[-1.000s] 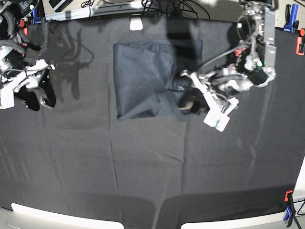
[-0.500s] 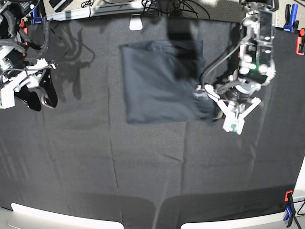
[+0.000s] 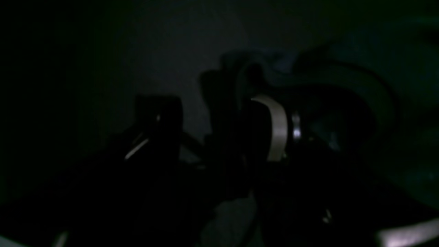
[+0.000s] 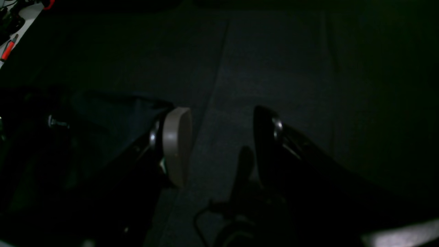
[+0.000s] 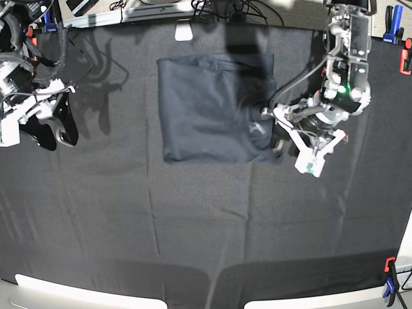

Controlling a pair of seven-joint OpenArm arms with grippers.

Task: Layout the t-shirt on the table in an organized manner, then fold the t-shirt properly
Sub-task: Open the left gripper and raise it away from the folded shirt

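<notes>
The left gripper [image 5: 283, 132] sits at the right-hand edge of the t-shirt [image 5: 212, 109] in the base view; its fingers look parted, though the wrist view is too dark to say whether cloth lies between them, so I cannot tell if it has let go. The t-shirt lies as a compact folded rectangle near the far middle of the table [image 5: 193, 225], its lower right corner a little rumpled beside that gripper. The folding looks nearly done; the next move probably calls for lifting clear without dragging the edge. The right gripper [image 4: 219, 144] hangs spread and empty, well apart at the table's side.
</notes>
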